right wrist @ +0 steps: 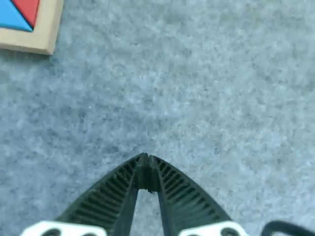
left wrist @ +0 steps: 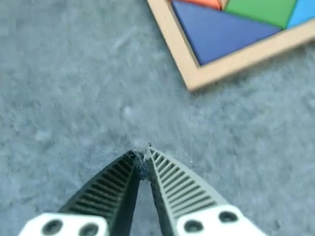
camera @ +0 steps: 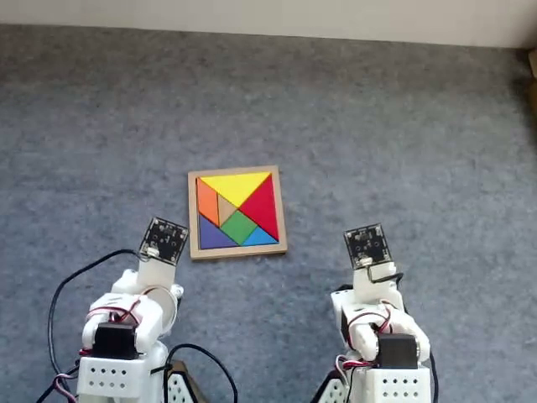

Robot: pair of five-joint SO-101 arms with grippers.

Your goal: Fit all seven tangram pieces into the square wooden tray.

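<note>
The seemingly full wooden tray (camera: 237, 250) sits mid-way across the desk (camera: 403, 126), nearer the left claw (left wrist: 145, 156). Both it and the right claw (right wrist: 147, 162) are pinched together, empty.

One wooden tray (camera: 192, 214), seven tangram pieces (camera: 237, 188), two arms (camera: 126, 323) and two end effectors (left wrist: 146, 153)
</note>
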